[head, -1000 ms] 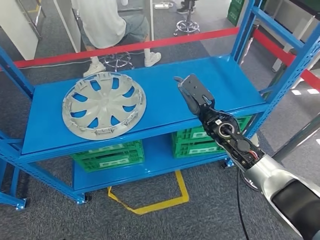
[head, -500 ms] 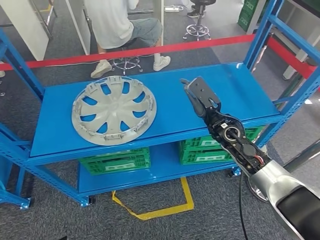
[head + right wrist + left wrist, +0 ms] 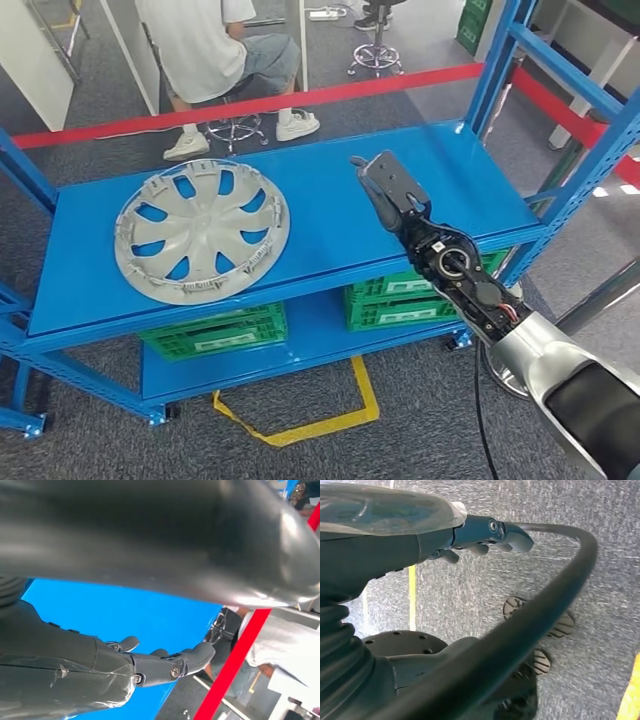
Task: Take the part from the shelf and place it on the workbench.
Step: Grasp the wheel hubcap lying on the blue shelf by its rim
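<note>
On the blue shelf (image 3: 453,165) the hubcap (image 3: 202,231) lies flat, round; right robot hand (image 3: 389,185) extended, empty, well apart.

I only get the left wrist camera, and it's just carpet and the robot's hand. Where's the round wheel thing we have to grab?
Observer: The silver wheel cover lies flat on the top level of the blue shelf, toward its left end.
Operator: Is the other hand holding it?
Observer: No. The right hand hovers over the shelf, apart from the cover, holding nothing.
Operator: What's underneath?
Observer: Green crates sit on the lower level.
</note>
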